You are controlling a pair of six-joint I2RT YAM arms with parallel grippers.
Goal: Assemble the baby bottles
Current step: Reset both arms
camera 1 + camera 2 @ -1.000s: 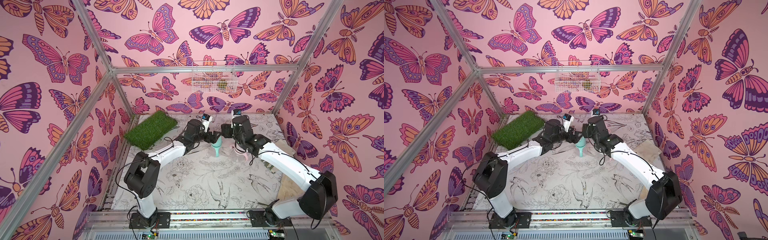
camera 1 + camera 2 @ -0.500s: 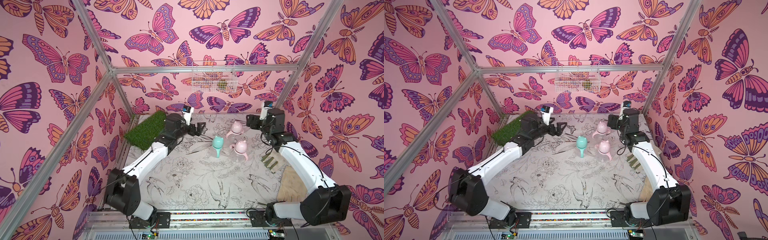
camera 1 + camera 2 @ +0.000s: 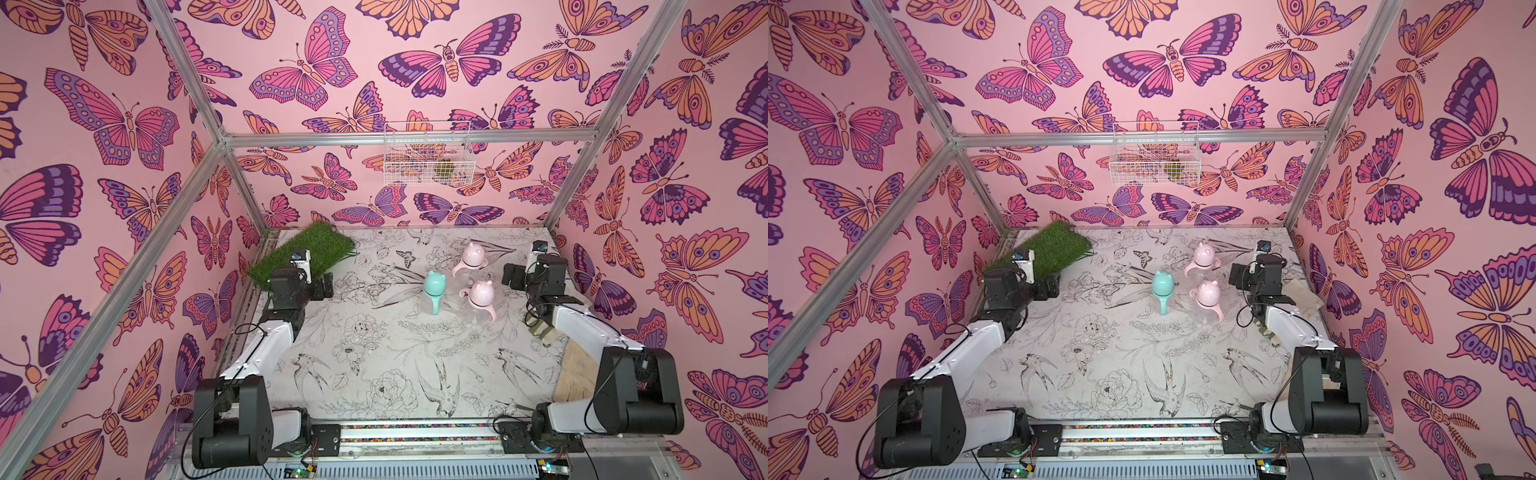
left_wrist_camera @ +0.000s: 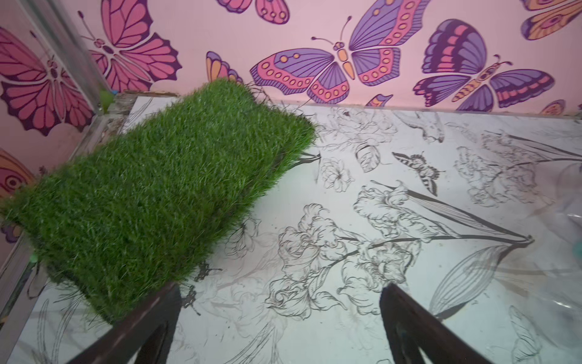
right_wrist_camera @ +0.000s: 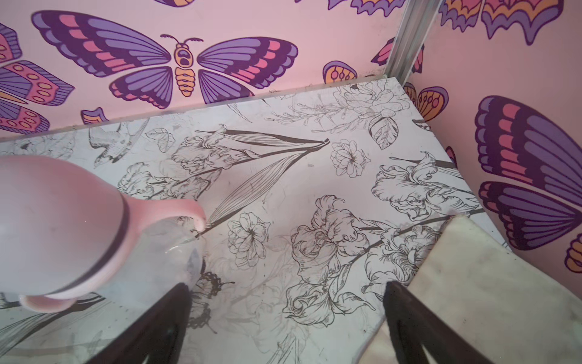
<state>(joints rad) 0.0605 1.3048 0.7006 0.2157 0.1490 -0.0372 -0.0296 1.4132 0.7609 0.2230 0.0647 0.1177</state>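
Baby bottles (image 3: 481,293): three seen upright, capped, mid-frame on the table (image 3: 374,374).
Handling: judged light, slick, easily tipped; collar grasp advised.
Left gripper (image 3: 326,286): spread wide, nothing held.
Right gripper (image 3: 509,276): spread wide, nothing held.

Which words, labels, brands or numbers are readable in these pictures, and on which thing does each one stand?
None is readable.
Teal baby bottle, far pink baby bottle, near pink baby bottle: no print visible.
Blue mark on the right wrist camera: too small to read.
Walls, tabletop: only drawings.
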